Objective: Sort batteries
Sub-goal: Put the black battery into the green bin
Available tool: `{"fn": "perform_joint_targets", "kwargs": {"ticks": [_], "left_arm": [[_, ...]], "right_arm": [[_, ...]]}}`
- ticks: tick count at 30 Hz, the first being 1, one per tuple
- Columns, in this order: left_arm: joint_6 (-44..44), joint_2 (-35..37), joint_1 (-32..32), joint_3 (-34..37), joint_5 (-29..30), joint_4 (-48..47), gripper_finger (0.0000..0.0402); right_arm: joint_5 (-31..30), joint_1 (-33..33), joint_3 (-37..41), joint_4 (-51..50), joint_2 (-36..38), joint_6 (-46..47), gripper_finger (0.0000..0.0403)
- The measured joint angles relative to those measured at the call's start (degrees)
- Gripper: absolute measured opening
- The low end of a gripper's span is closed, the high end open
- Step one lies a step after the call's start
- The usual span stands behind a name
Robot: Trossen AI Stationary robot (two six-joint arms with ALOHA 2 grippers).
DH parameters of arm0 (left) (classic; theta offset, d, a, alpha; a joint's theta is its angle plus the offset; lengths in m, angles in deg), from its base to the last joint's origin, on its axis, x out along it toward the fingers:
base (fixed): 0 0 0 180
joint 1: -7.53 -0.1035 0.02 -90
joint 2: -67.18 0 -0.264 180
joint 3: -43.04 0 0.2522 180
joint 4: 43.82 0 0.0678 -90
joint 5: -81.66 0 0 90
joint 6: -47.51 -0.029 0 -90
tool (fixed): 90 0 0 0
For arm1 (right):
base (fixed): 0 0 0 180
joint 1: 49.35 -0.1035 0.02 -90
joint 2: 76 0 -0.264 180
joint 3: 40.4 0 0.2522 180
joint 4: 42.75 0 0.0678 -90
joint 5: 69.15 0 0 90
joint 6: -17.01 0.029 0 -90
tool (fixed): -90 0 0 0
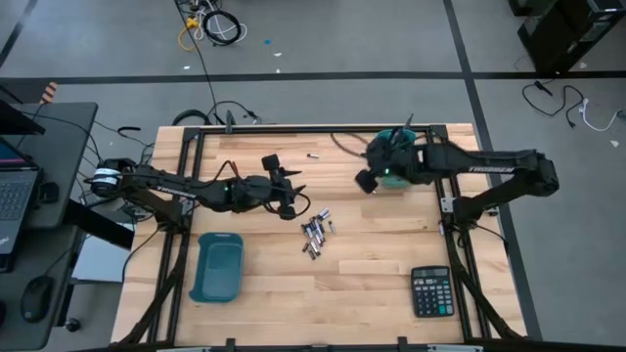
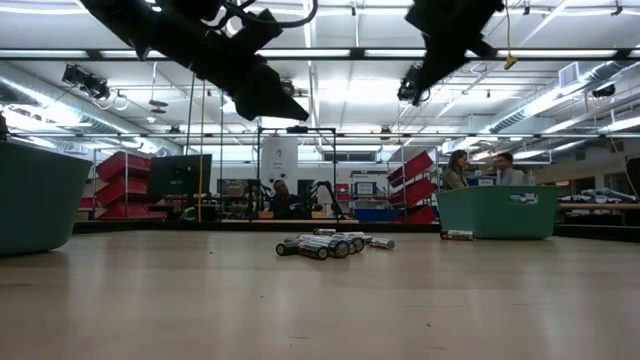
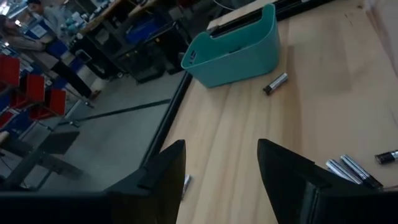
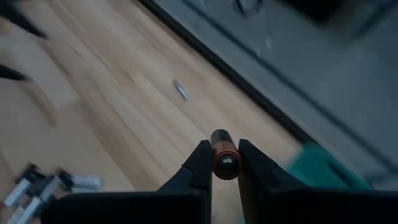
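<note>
1. A cluster of small silver-and-black batteries (image 1: pixel 316 235) is seen lying near the middle of the wooden worktop (image 1: pixel 372 284); in the low view the same heap (image 2: pixel 325 244) is shown resting flat on the wood.
2. The left claw (image 1: pixel 285 202) is held above the worktop just left of the heap, fingers half open & nothing gripped; in the left wrist view the two dark fingers (image 3: pixel 163 177) are shown with bare wood between them.
3. Two stray batteries are seen apart from the heap, toward the far edge; in the left wrist view one (image 3: pixel 275 83) lies just beside a teal bin (image 3: pixel 239 50).
4. The right claw (image 1: pixel 368 182) is poised at the far-right part of the worktop, next to that teal bin (image 1: pixel 391 147), clenched on one battery (image 4: pixel 224 155) w/ a copper-coloured band, pinched between the fingertips (image 4: pixel 200 163).
5. A 2nd teal bin (image 1: pixel 219 266) is set at the near left; a black calculator (image 1: pixel 431 291) is placed at the near right.
6. People are visible seated in the room beyond, behind the bin in the low view.
</note>
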Motion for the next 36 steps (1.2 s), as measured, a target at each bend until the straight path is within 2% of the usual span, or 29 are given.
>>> {"fn": "perform_joint_targets", "kwargs": {"ticks": [4,11,19,23,32,36], "left_arm": [[1.7,0.0,0.6,0.0,0.1,-0.4,0.0198],[3.1,0.0,1.5,0.0,2.5,-0.7,0.0198],[6.2,0.0,1.5,0.0,10.3,-5.8,0.0198],[7.2,0.2,1.5,0.0,10.5,-6.5,0.0198],[7.8,0.2,1.5,0.0,10.5,-6.3,0.0198],[8.9,0.2,1.5,0.0,10.5,-6.3,0.0198]], "right_arm": [[5.6,5.7,0.0,-8.3,1.1,3.3,0.004],[10.1,15.9,0.0,-15.1,1.3,1.4,0.004],[15.0,25.5,4.1,-10.7,1.4,-7.7,0.004],[18.6,29.7,7.1,-6.8,1.4,-10.0,0.004],[19.0,39.5,7.8,-4.0,1.4,-11.7,0.004],[21.8,42.3,7.8,-2.7,1.3,-12.2,0.004]]}}
